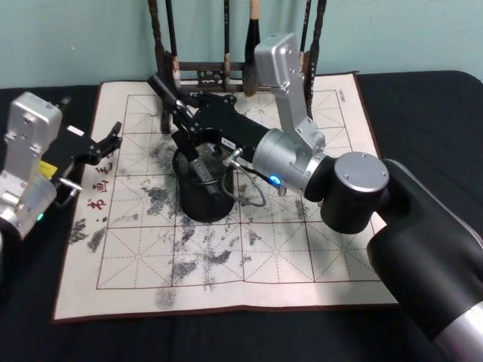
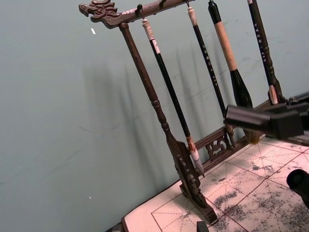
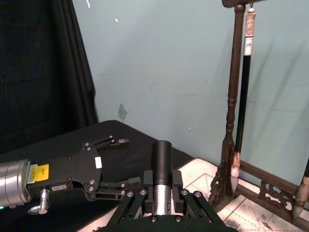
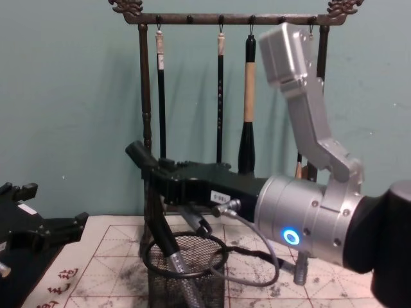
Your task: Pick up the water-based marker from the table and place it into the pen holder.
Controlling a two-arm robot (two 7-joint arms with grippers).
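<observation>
My right gripper (image 1: 187, 130) is shut on the water-based marker (image 1: 167, 98), a silver barrel with a black cap. It holds the marker tilted, cap up and toward the back left. In the chest view the marker (image 4: 160, 221) slants down from the gripper (image 4: 166, 183), and its lower end is just above the black mesh pen holder (image 4: 215, 282). The pen holder (image 1: 204, 205) stands on the mat's middle. In the right wrist view the marker (image 3: 162, 162) stands clamped between the fingers. My left gripper (image 1: 113, 141) is parked open at the mat's left edge, apart from the holder.
A tall dark wooden brush rack (image 1: 226, 75) with hanging calligraphy brushes (image 2: 231, 58) stands at the mat's far edge, just behind the right gripper. The ink-stained grid mat (image 1: 249, 256) lies on a black tablecloth (image 1: 423, 113). A grey cable (image 1: 259, 194) loops beside the holder.
</observation>
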